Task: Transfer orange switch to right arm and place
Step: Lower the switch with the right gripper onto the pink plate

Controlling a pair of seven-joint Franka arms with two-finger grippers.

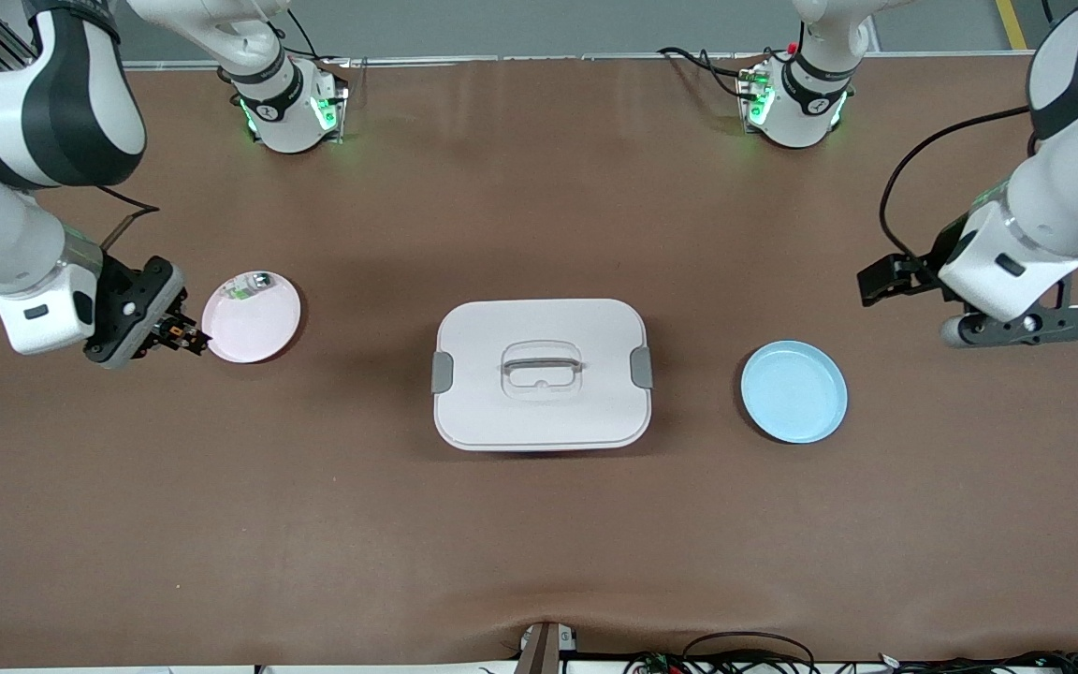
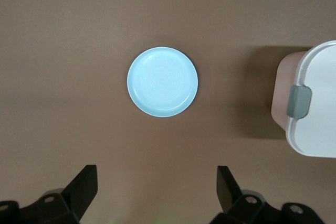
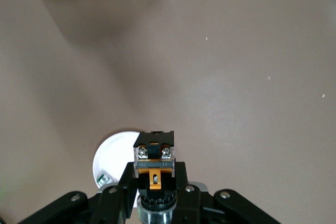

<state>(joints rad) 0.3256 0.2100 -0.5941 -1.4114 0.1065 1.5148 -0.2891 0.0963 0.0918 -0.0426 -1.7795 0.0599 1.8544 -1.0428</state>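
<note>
A brown desk [image 1: 539, 543] fills your view, with the two arm bases standing along its top edge and a grey floor strip above them. At the middle of the desk you see a white lidded box [image 1: 541, 374] with grey side clips and a recessed handle. Toward the left arm's end lies a pale blue plate [image 1: 793, 391], with nothing on it. Toward the right arm's end lies a pink plate [image 1: 252, 318]; on the part of it farthest from the front camera you can make out a small whitish-green and silver part [image 1: 249, 285].

Your right gripper [image 1: 185, 335] hangs just beside the pink plate's rim, at the edge toward the right arm's end of the desk. Its fingers are clamped on the orange switch [image 3: 154, 162], which the right wrist view shows as a black block with two silver screws and an orange tab, poking out past the fingertips.

Your left gripper [image 2: 156, 192] waits above bare desk near the blue plate, toward the left arm's end. Its fingers [image 2: 84, 187] stand wide apart and hold nothing.
</note>
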